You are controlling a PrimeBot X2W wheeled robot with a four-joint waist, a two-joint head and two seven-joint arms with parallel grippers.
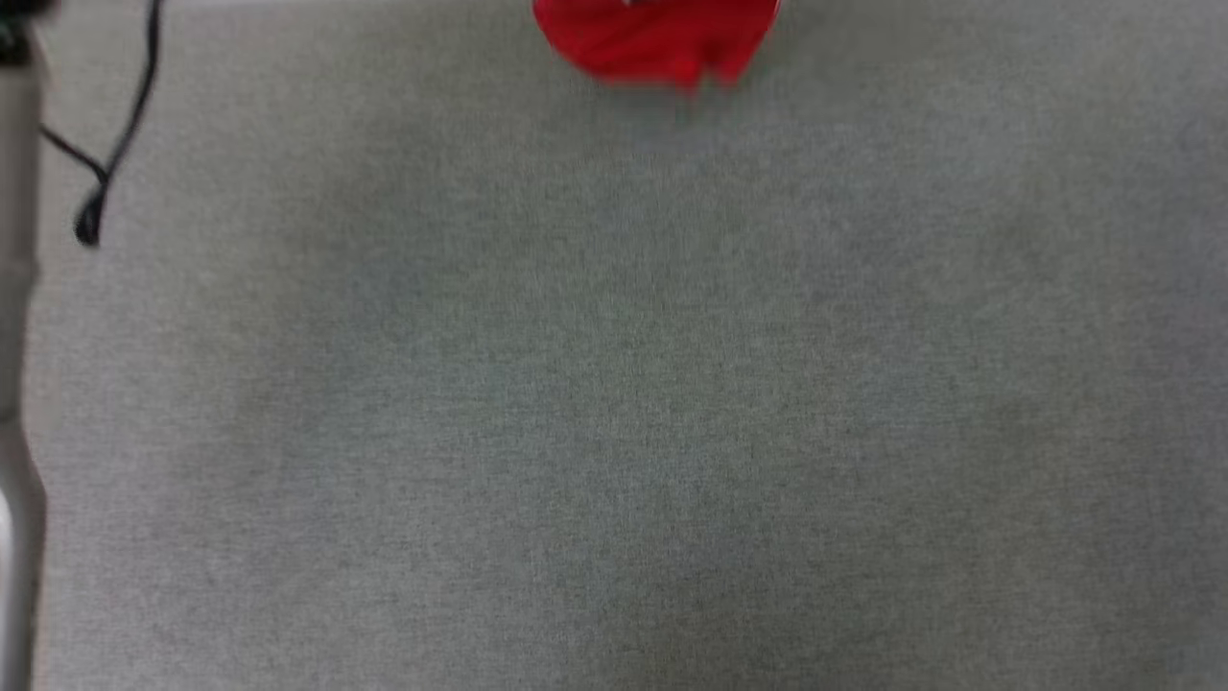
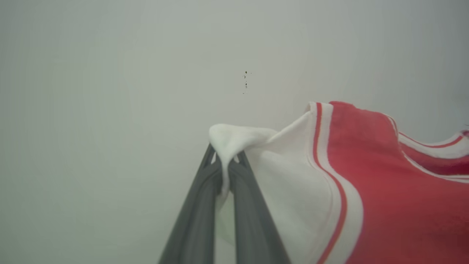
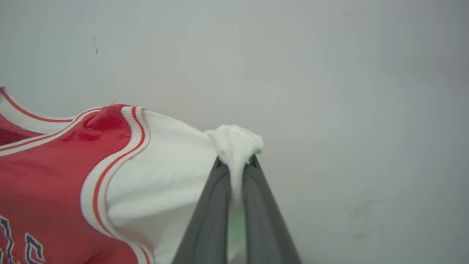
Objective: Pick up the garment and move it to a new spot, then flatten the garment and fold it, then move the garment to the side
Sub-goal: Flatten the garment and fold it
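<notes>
The garment (image 2: 384, 190) is a red jersey with white sleeves and red-and-white striped trim. My left gripper (image 2: 224, 161) is shut on a bunch of white sleeve fabric, with the red body hanging off to the right. My right gripper (image 3: 235, 161) is shut on the other white sleeve; the garment (image 3: 55, 183) spreads left of it, with dark block lettering at its lower left. In the head view, the garment's red hem (image 1: 657, 43) hangs at the top centre, above the grey table (image 1: 614, 384).
A pale wall stands behind the garment in both wrist views. A black cable (image 1: 115, 154) dangles at the head view's top left, next to my left arm along the left edge.
</notes>
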